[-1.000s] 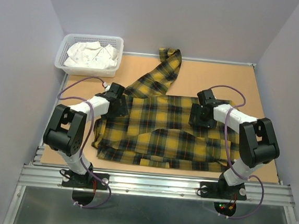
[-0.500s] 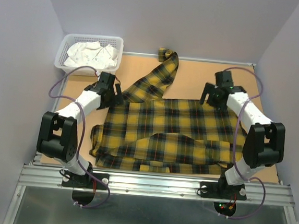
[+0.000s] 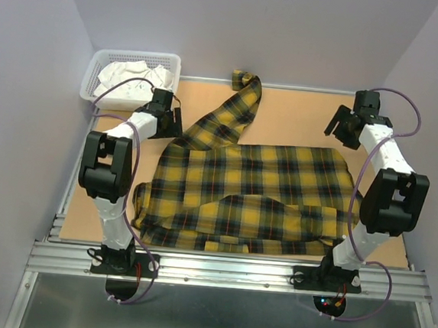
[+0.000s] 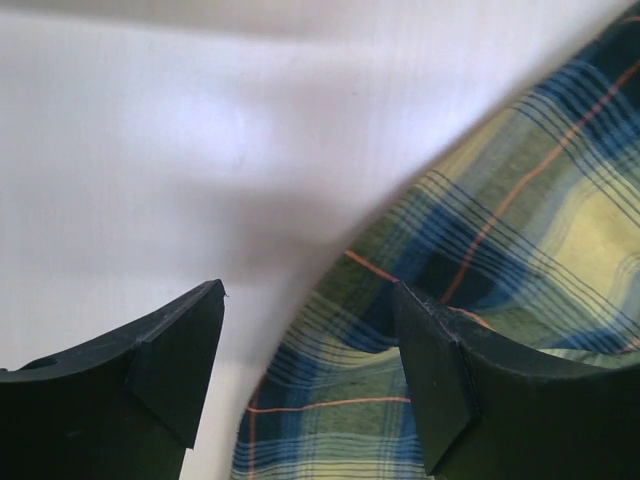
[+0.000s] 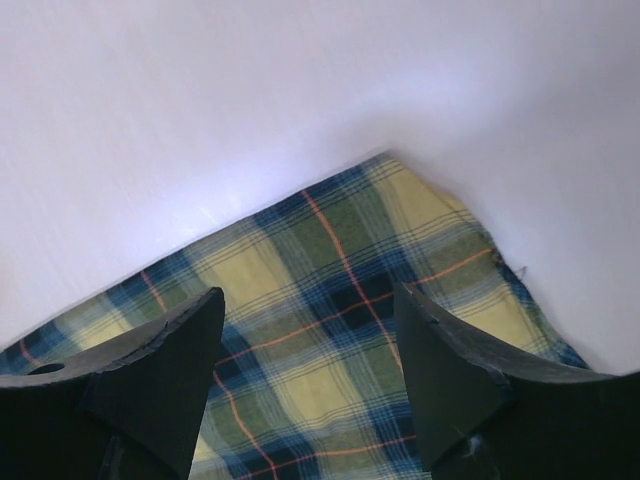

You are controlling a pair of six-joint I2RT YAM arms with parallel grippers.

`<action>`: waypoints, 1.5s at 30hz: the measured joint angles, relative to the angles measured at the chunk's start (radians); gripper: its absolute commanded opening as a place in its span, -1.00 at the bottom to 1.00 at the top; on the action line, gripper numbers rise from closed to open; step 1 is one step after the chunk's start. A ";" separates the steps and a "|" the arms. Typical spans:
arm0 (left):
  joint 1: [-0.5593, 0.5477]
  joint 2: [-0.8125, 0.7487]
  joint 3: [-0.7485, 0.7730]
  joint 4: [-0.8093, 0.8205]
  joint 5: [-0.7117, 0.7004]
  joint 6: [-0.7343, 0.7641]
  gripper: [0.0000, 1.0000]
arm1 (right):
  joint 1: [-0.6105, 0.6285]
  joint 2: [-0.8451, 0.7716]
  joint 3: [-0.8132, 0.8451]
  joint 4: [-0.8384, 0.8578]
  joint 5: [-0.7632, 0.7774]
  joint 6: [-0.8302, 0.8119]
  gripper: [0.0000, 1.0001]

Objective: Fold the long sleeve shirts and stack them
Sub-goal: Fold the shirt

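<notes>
We find the shirt [image 3: 247, 189] flat by the table [image 3: 300, 113] near edge, fold barely begun, no stack yet; left gripper [image 4: 310, 295] & right gripper [image 5: 310, 295] open, empty.

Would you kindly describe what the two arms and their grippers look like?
The left arm and right arm are white links joined by bulky black joint housings, each trailed by a thin purple cable. The left gripper and right gripper are black; the wrist views show broad, wedge-shaped matte black fingers.
</notes>
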 measured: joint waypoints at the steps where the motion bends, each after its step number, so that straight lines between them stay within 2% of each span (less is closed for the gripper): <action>1: 0.013 0.000 -0.005 0.004 0.007 0.003 0.53 | 0.000 0.003 -0.001 0.000 -0.006 0.000 0.47; 6: 0.057 0.000 -0.054 0.039 0.035 0.006 0.48 | 0.002 0.003 -0.009 0.013 -0.020 -0.003 0.46; 15: 0.051 0.001 -0.111 0.076 0.090 0.003 0.42 | -0.002 0.038 -0.024 0.032 -0.024 -0.003 0.46; 17: 0.051 0.003 -0.111 0.085 0.091 0.000 0.33 | -0.002 0.047 -0.024 0.033 -0.027 -0.003 0.45; 21: 0.051 0.011 -0.111 0.102 0.078 -0.008 -0.02 | -0.005 0.058 -0.024 0.040 -0.034 -0.003 0.45; 24: 0.051 0.012 -0.111 0.105 0.058 -0.016 -0.10 | -0.008 0.070 -0.024 0.046 -0.035 -0.003 0.45; 26: 0.051 0.012 -0.111 0.102 0.028 -0.024 -0.10 | -0.008 0.073 -0.024 0.046 -0.035 -0.003 0.45; 29: 0.051 0.010 -0.111 0.090 -0.031 -0.040 0.08 | -0.008 0.073 -0.024 0.048 -0.038 -0.003 0.45; 30: 0.051 0.009 -0.111 0.086 -0.045 -0.042 0.22 | -0.008 0.073 -0.024 0.049 -0.039 -0.003 0.45; 34: 0.052 -0.039 -0.125 0.081 -0.042 -0.048 0.46 | -0.008 0.073 -0.024 0.050 -0.042 -0.003 0.45; 40: 0.052 -0.144 -0.131 0.122 0.069 -0.066 0.48 | -0.008 0.073 -0.024 0.051 -0.043 -0.004 0.45; 45: 0.051 -0.131 -0.131 0.135 0.106 -0.066 0.48 | -0.008 0.071 -0.025 0.051 -0.060 -0.004 0.45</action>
